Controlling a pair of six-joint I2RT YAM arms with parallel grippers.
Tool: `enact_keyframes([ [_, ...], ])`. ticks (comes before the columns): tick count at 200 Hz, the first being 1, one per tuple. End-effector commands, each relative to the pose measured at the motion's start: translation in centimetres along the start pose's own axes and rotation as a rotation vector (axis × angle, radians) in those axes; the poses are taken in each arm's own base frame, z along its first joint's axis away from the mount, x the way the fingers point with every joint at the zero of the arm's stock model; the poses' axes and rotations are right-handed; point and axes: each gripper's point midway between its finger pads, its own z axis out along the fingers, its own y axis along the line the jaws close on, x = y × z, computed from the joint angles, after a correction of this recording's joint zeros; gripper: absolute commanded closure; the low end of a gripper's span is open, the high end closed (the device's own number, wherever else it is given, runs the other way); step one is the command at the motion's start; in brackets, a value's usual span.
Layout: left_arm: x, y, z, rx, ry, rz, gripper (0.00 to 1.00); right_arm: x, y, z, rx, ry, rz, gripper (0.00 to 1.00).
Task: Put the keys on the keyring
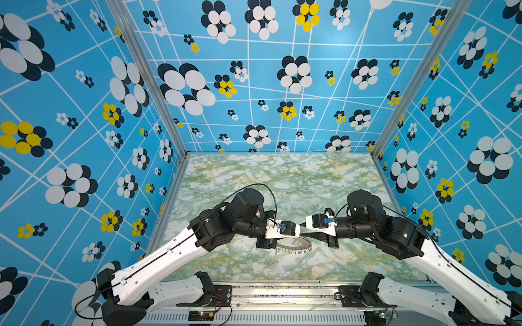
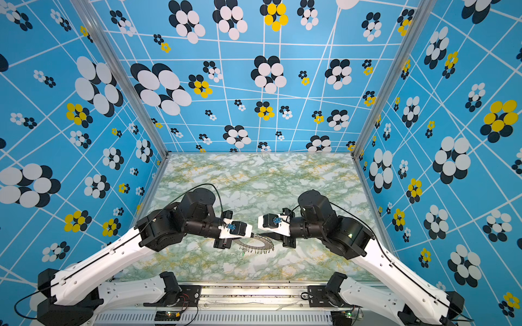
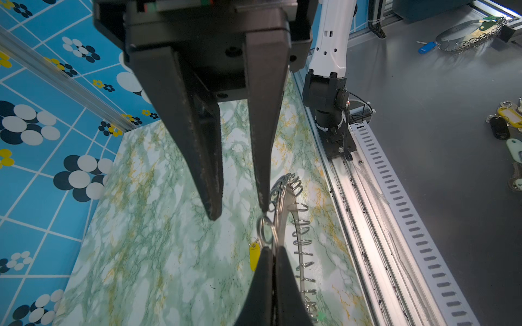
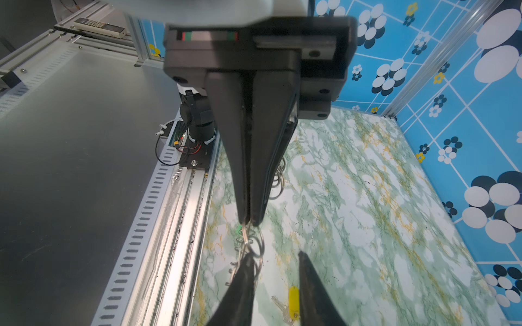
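High above the marbled green bench (image 1: 254, 180) in the blue flowered cell, the keyring (image 1: 293, 245) is tilting up near the front edge. It looks stiff, light and slippery, and the left tool is pinching its looped rim, probably the safest hold. The right tool is hanging narrowly parted and empty beside it; the yellow key tag (image 3: 254, 255) is lying apart, and the green tag (image 4: 239, 227) is showing only as a speck.

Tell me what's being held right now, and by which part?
Left gripper pinches the keyring at its loop-lined rim. Right gripper is open, holding nothing.
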Motion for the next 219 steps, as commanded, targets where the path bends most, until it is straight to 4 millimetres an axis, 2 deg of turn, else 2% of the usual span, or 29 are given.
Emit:
enact_keyframes([
  [1,-2.0,0.2,-0.9,-0.011,-0.050,0.030,1.00,0.9,0.6,-0.2,-0.006,0.027,-0.002,0.71],
  [47,-2.9,0.1,-1.0,0.000,-0.072,0.042,1.00,1.1,0.4,0.5,-0.010,0.027,-0.008,0.72],
  [106,-2.9,-0.2,-0.9,0.014,-0.065,0.040,1.00,0.6,0.3,0.5,-0.011,0.009,-0.010,0.75],
  [154,-2.5,-0.1,-0.5,0.012,-0.052,0.042,1.00,-0.6,1.1,0.1,-0.054,-0.033,-0.003,0.74],
  [219,-2.6,0.0,-0.7,0.006,-0.055,0.043,1.00,-0.6,1.6,0.3,-0.085,-0.032,0.001,0.75],
])
